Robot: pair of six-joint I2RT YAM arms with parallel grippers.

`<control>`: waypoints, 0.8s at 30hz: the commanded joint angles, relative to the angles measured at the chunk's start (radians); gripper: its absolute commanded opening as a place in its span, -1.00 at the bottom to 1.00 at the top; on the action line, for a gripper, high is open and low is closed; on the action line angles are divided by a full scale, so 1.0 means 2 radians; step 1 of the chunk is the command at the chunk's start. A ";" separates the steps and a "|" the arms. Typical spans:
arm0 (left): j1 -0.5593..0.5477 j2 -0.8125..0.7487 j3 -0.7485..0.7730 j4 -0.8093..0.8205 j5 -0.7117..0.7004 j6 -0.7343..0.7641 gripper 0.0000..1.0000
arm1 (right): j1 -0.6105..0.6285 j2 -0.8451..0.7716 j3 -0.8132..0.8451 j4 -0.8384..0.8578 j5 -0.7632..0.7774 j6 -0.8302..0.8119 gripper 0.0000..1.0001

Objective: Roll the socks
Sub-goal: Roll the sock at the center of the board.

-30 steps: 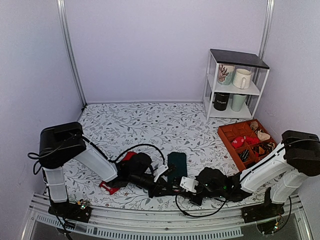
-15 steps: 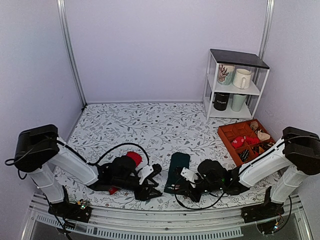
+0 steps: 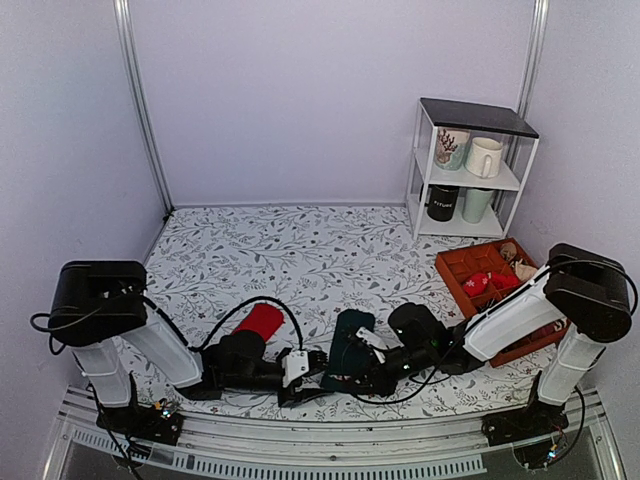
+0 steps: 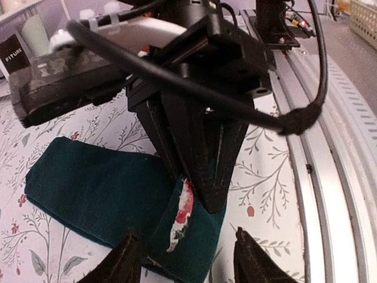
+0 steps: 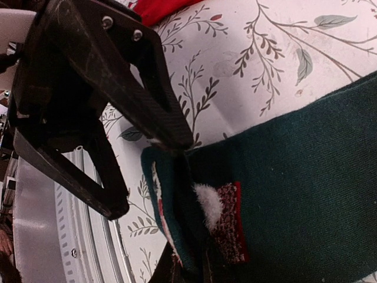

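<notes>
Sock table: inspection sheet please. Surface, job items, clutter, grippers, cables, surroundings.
Surface: floral table cover, flat, no spills seen.
Job's things: teal sock near centre, near end folded over showing a patterned patch; red sock lying to its left, no gripper on it.
Clutter: orange compartment tray of small items, right.
Grippers: right gripper shut on the teal sock's fold; left gripper open, fingertips straddling that end.
Cables: black cable arcs around the red sock in the top view.
Surroundings: white shelf with mugs, back right; plain walls.
</notes>
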 commanded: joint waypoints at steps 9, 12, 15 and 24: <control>0.000 0.040 0.025 0.010 0.037 0.021 -0.25 | 0.001 0.047 -0.004 -0.131 -0.019 0.012 -0.90; 0.000 0.049 0.032 -0.004 0.033 0.018 -0.26 | 0.000 0.048 -0.001 -0.137 -0.021 0.010 -0.90; 0.000 0.054 0.039 -0.018 0.030 0.013 -0.33 | 0.000 0.048 0.000 -0.138 -0.023 0.010 -0.90; 0.006 0.049 0.053 -0.105 0.046 -0.044 -1.00 | -0.002 0.037 0.009 -0.155 -0.006 0.006 -0.73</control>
